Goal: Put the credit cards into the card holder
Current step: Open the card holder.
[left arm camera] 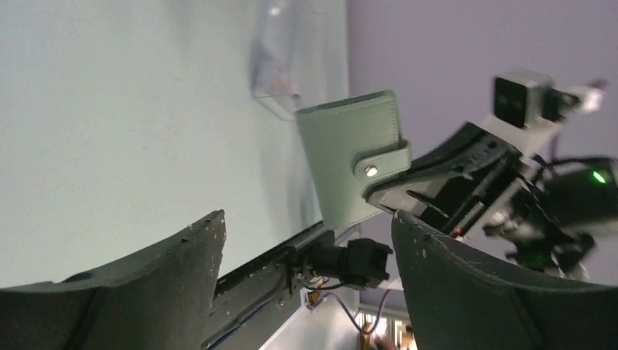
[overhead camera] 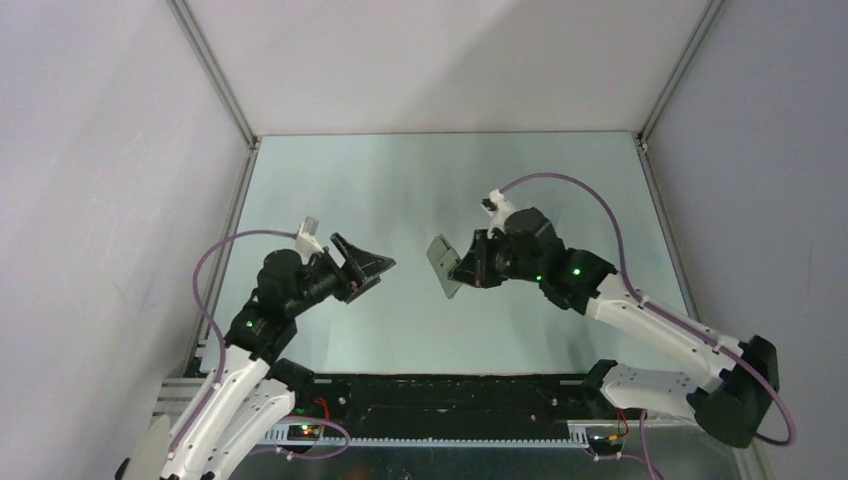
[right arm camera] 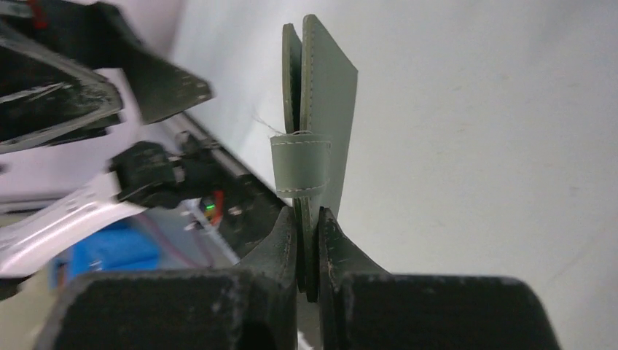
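The card holder [overhead camera: 443,265], a grey-green folding wallet, hangs above the middle of the table, folded shut with its snap tab [left arm camera: 379,164] fastened. My right gripper [overhead camera: 466,268] is shut on its edge; in the right wrist view the jaws [right arm camera: 307,215] pinch both flaps of the card holder [right arm camera: 328,95] just below the tab. My left gripper [overhead camera: 378,274] faces it from the left, a short gap away, open and empty. Seen from the left wrist, the card holder [left arm camera: 342,160] stands beyond that open gripper [left arm camera: 307,219]. The credit cards are out of view.
A clear plastic case [left arm camera: 277,73] lies on the pale table beyond the wallet in the left wrist view. Pale enclosure walls [overhead camera: 110,200] ring the table on three sides. A black rail [overhead camera: 450,395] runs along the near edge between the arm bases.
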Controlling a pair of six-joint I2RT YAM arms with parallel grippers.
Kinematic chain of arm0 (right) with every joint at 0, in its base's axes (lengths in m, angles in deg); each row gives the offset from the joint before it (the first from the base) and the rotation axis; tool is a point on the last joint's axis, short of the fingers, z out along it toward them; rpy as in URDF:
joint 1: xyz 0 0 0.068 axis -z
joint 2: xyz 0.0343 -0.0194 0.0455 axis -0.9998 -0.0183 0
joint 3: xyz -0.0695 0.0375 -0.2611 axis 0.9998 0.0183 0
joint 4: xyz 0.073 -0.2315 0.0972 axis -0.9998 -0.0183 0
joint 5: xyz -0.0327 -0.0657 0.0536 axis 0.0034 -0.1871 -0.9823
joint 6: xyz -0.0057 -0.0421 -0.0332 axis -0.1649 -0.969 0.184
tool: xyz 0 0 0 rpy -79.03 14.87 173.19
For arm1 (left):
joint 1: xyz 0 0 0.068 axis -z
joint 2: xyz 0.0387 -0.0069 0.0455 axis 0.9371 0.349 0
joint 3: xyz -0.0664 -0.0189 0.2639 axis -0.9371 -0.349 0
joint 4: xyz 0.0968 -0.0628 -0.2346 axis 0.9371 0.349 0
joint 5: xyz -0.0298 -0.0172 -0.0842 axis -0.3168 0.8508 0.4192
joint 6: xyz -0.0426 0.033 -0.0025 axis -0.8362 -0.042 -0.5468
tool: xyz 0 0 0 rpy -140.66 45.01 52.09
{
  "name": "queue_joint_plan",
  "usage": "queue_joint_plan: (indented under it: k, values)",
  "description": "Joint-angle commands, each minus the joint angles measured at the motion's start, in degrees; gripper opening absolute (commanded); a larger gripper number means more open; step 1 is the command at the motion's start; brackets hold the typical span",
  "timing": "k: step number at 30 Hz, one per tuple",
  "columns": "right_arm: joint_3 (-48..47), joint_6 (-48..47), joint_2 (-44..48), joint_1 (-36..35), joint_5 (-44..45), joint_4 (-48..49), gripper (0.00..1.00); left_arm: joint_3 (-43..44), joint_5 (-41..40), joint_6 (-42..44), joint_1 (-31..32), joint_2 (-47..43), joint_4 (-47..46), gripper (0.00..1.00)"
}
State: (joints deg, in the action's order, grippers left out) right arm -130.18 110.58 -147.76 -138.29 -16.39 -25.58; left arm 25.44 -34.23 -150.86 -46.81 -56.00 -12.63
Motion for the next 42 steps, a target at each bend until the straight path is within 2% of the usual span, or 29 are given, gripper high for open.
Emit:
queue_joint_plan:
  k: [1,3,9,13,14,20,28,29,30,32,33,34,35,36,37,38,39,40,41,42]
  values:
    - [4.2,7.6,5.3,5.8,-24.9,12.3,0.0,-2.1,14.3,-2.5,0.6,2.8,-25.9,0.86]
    - [5.9,10.4,6.9,7.7,-29.2,15.9,0.0,-4.5,15.6,-4.9,1.8,4.2,-34.2,0.84]
    - [10.0,20.8,9.2,10.8,-37.8,29.9,0.0,-1.5,14.0,-2.8,9.2,8.9,-39.7,0.82]
    - [11.3,26.8,9.3,11.5,-41.3,37.7,0.0,-1.5,13.6,-4.1,10.5,11.9,-43.2,0.76]
    - [11.4,27.7,9.3,11.6,-41.8,38.2,0.0,-1.7,13.6,-4.5,10.6,12.4,-44.0,0.7]
    - [11.5,29.3,9.5,12.5,-42.7,39.4,0.0,-5.3,12.8,-8.6,10.7,10.7,-56.7,0.52]
    - [11.5,31.2,8.3,12.8,-44.2,41.9,0.0,-6.5,13.1,-9.0,10.8,7.9,-60.5,0.3]
    - [11.5,31.2,8.3,12.9,-44.1,41.9,0.02,-6.5,13.2,-9.1,10.8,8.2,-60.5,0.22]
    - [11.5,31.0,8.3,12.9,-44.0,41.8,0.05,-6.6,13.2,-9.2,10.8,8.3,-60.5,0.18]
    - [11.5,30.0,8.5,12.9,-43.5,40.8,0.33,-6.7,13.0,-9.6,10.8,9.3,-60.5,0.07]
    - [11.5,29.5,8.7,13.0,-43.0,39.5,0.42,-6.8,12.7,-9.9,10.8,9.5,-60.5,0.05]
    - [11.4,28.0,9.1,13.1,-42.6,38.6,0.6,-7.0,12.1,-10.0,10.8,10.2,-60.5,0.01]
    - [10.7,26.9,9.8,13.3,-41.3,34.8,0.69,-7.2,11.8,-10.2,10.8,10.5,-59.9,0.01]
    - [10.1,23.7,10.2,13.3,-39.1,28.7,0.82,-7.4,11.3,-10.3,10.8,11.1,-59.4,0.0]
    - [8.2,21.6,10.9,13.4,-37.3,24.7,0.88,-7.6,11.0,-10.3,10.8,11.3,-58.2,0.0]
    - [7.1,16.9,11.1,13.4,-33.3,16.6,0.97,-7.7,10.1,-10.2,10.8,11.4,-57.3,0.0]
    - [4.5,14.8,11.2,13.1,-31.2,12.7,0.98,-7.5,9.5,-9.7,10.8,11.3,-54.5,0.0]
    - [3.0,10.3,11.2,12.8,-26.1,4.8,0.99,-7.3,8.2,-9.2,10.9,10.8,-52.6,0.0]
    - [0.0,8.3,10.9,11.5,-23.3,1.5,0.99,-6.2,7.4,-7.7,10.9,10.5,-47.1,0.0]
    - [-2.9,4.6,10.6,9.6,-16.3,-4.9,0.99,-5.4,5.2,-5.3,11.0,9.7,-39.5,0.0]
